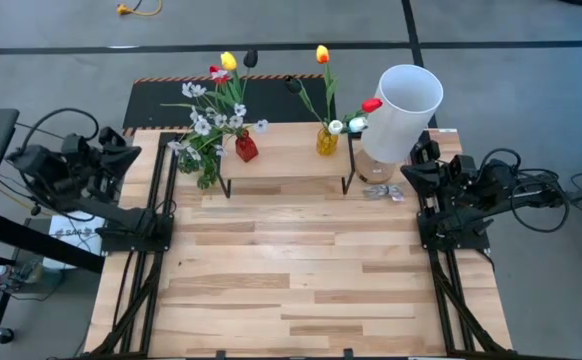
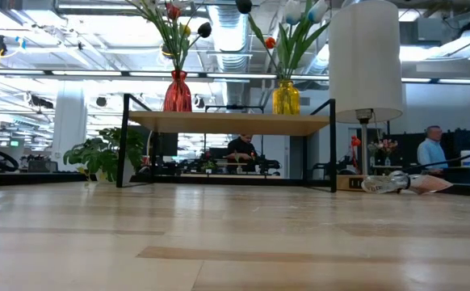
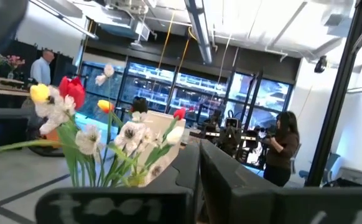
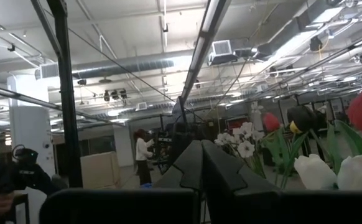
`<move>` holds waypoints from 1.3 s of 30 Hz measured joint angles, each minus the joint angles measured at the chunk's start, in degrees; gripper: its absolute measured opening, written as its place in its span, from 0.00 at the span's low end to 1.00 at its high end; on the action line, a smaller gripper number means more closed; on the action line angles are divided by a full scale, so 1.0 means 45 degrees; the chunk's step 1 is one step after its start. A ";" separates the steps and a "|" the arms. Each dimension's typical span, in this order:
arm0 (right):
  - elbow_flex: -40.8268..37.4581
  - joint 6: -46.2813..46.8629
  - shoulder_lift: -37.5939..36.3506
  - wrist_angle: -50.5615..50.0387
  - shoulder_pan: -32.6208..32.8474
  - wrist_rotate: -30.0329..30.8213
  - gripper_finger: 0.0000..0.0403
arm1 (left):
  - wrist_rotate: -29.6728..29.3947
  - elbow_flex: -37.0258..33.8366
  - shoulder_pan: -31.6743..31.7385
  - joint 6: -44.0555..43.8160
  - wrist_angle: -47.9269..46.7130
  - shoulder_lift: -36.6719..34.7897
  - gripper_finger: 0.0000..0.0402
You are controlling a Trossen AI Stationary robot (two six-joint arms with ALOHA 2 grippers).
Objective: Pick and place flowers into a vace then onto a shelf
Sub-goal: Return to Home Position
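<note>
Flowers [image 1: 211, 120] stand in vases [image 1: 245, 148] on the shelf [image 1: 286, 165]: light, springy, best pinched low on the stems. Left gripper [image 3: 198, 152] and right gripper [image 4: 199, 148], resting at the sides, look pressed together.

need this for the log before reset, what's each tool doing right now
left tool: closed, holding nothing, beside the table's left edge.
right tool: closed, holding nothing, beside the table's right edge.

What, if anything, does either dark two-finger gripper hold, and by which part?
Nothing is held. The dark left gripper and right gripper are shut and empty, parked at the sides of the light wooden table.
</note>
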 joint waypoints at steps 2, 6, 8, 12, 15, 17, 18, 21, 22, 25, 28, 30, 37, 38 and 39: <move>0.0000 0.0000 0.0000 0.0018 0.0000 0.0013 0.00 | -0.0019 -0.0378 0.0000 -0.0053 0.0206 -0.0332 0.00; 0.0000 0.0000 0.0000 0.0024 0.0000 0.0163 0.00 | 0.0237 -0.1336 0.0000 -0.0078 0.1152 -0.1045 0.00; 0.0004 0.0000 0.0000 0.0024 0.0000 0.0312 0.00 | 0.0368 -0.1915 0.0000 -0.0056 0.1835 -0.1404 0.00; 0.0000 0.0008 0.0000 0.0020 0.0029 0.0330 0.00 | 0.0846 -0.2838 0.0000 -0.0055 0.2918 -0.1378 0.00; 0.0000 0.0281 0.0011 -0.0066 0.0185 0.0325 0.00 | 0.1174 -0.3643 0.0000 -0.0078 0.4025 -0.1355 0.00; 0.0002 0.0484 0.0119 -0.0065 0.0342 0.0327 0.00 | 0.1350 -0.4302 0.0000 -0.0122 0.4699 -0.1377 0.00; 0.0000 0.0639 0.0209 -0.0070 0.0426 0.0325 0.00 | 0.1522 -0.4551 0.0000 -0.0125 0.5195 -0.1377 0.00; -0.0302 0.1076 0.0586 0.0319 0.0671 0.0326 0.00 | 0.1657 -0.5334 -0.0005 -0.0145 0.6377 -0.1377 0.00; -0.0524 0.1234 0.0722 0.0651 0.0716 0.0325 0.00 | 0.1650 -0.5629 -0.0002 -0.0191 0.6589 -0.1377 0.00; -0.1389 0.1743 0.1052 0.1872 0.0855 0.0329 0.00 | 0.1696 -0.6321 -0.0005 -0.0379 0.7381 -0.1366 0.00; -0.2246 0.2099 0.1222 0.3389 0.0869 0.0330 0.00 | 0.1784 -0.6920 0.0000 -0.0705 0.7932 -0.1382 0.00; -0.2765 0.2248 0.1287 0.4263 0.0869 0.0337 0.00 | 0.1824 -0.7296 0.0000 -0.0916 0.8227 -0.1368 0.00; -0.4096 0.2974 0.1287 0.5677 0.0860 0.0772 0.00 | 0.1773 -0.8057 -0.0005 -0.1469 0.8828 -0.1372 0.00; -0.4254 0.3019 0.1281 0.5874 0.0862 0.0780 0.00 | 0.1761 -0.8149 -0.0005 -0.1583 0.8876 -0.1372 0.00; -0.4416 0.3039 0.1282 0.6117 0.0871 0.0824 0.00 | 0.1734 -0.8229 -0.0005 -0.1663 0.8880 -0.1377 0.00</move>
